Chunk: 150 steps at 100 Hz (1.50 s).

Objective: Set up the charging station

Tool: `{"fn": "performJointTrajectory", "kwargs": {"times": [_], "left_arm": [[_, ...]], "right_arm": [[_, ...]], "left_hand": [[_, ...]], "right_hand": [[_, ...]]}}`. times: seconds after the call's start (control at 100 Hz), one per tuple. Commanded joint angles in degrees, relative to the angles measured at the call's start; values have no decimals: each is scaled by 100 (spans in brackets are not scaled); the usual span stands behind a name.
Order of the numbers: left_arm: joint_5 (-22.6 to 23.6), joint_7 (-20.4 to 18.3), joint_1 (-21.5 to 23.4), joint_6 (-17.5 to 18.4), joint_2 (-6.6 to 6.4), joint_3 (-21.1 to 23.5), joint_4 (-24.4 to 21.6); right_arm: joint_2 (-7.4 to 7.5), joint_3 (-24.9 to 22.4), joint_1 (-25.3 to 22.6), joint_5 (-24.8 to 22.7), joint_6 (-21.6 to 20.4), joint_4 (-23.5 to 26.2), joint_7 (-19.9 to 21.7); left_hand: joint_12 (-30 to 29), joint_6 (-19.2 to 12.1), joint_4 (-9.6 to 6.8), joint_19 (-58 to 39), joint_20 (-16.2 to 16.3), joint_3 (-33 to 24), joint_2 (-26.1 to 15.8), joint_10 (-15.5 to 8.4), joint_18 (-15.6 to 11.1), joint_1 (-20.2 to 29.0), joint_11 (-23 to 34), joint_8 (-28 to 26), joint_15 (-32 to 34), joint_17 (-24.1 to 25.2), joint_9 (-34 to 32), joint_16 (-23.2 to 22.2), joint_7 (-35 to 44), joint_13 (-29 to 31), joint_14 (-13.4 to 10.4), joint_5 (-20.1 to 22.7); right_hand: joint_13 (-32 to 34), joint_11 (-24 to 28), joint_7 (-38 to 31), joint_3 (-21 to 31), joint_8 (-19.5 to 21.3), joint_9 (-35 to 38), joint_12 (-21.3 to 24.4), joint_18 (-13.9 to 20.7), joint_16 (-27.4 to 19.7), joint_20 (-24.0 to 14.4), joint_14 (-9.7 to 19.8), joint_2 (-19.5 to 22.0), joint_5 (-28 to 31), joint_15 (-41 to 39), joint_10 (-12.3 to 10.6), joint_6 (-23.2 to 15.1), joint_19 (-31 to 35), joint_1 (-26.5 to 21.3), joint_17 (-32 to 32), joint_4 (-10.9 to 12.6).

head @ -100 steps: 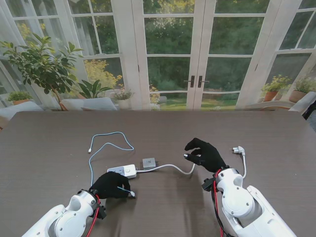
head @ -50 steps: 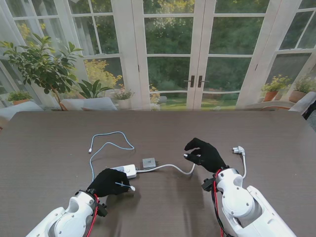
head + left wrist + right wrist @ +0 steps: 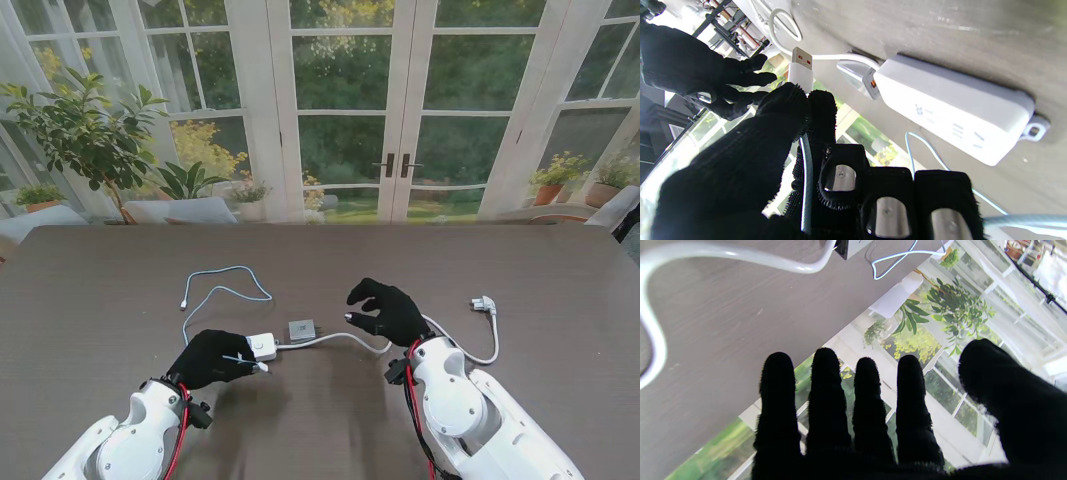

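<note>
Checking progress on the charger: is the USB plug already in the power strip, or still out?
Out. The left robot hand pinches the USB plug in the air, its metal end bare and apart from the power strip.

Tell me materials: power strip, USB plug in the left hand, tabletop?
Power strip: smooth white plastic by the look, matte with a soft sheen and rounded edges. USB plug: glossy white plastic shell, metal tip with an orange insert, pinched in the left hand. Tabletop: dark brown wood grain, matte; possibly laminate.

stand: high, looks down | wrists: close along fingers | shared: power strip [image 3: 262, 346]
</note>
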<state>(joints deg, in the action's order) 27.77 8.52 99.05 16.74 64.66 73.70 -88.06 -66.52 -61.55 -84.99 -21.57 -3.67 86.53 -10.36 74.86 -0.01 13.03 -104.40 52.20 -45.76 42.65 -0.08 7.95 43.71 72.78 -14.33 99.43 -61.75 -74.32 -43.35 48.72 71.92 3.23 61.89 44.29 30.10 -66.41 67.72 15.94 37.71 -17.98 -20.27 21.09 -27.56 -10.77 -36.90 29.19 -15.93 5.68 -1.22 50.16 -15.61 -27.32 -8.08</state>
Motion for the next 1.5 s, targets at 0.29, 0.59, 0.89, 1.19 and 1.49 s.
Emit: {"fn": "performJointTrajectory", "kwargs": {"times": [0.29,0.59,0.89,1.19,1.49], "left_arm": [[400,424,69,158,68,56,-220],[417,598,83,266,100,32,-227],[503,692,135,319,107,105,-262],[492,775,49,312,126,85,-137],[460,770,51,284,130,76,-147]], "right_arm": [[-93,625,654,-353,340,-159,184],[-135,1304,1248,-724,465,-693,160],[-222,1884,1708,-940,697,-1123,95],[-307,2499,2171,-1212,1058,-1388,119],[-418,3103,2631,-1433,1396,-1765,194]], "left_hand": [[194,-197,69,-1558,73,-184,-108,61,-690,-24,441,-39,495,-238,-229,44,129,95,-194,289],[220,-157,77,-1558,83,-202,-97,87,-600,-10,416,-32,493,-232,-232,31,129,94,-148,290],[236,-151,84,-1558,65,-210,-94,100,-571,-7,404,-33,490,-229,-234,25,132,94,-148,290],[246,-108,89,-1558,65,-208,-93,110,-551,9,396,-34,489,-228,-235,21,135,95,-148,296],[246,-70,98,-1558,75,-190,-116,119,-548,21,389,-33,491,-229,-240,17,127,94,-139,284]], "right_hand": [[119,27,2386,122,-5,17,21,98,-267,-56,60,-596,99,5,-43,11,-58,48,-37,-16],[222,142,2315,288,28,30,-47,208,-183,-125,108,-1187,177,-175,-80,-30,191,87,-103,-170],[356,285,2223,342,76,45,-178,282,-48,-151,124,-1620,298,-426,-109,-85,560,235,-172,-285],[405,305,2463,249,-14,-218,-293,391,196,-172,190,-1606,-189,-838,-138,72,968,413,-191,-311],[302,483,2497,125,-54,-562,-441,501,321,-152,250,-1491,-660,-1122,-138,400,1137,502,-142,-270]]}}
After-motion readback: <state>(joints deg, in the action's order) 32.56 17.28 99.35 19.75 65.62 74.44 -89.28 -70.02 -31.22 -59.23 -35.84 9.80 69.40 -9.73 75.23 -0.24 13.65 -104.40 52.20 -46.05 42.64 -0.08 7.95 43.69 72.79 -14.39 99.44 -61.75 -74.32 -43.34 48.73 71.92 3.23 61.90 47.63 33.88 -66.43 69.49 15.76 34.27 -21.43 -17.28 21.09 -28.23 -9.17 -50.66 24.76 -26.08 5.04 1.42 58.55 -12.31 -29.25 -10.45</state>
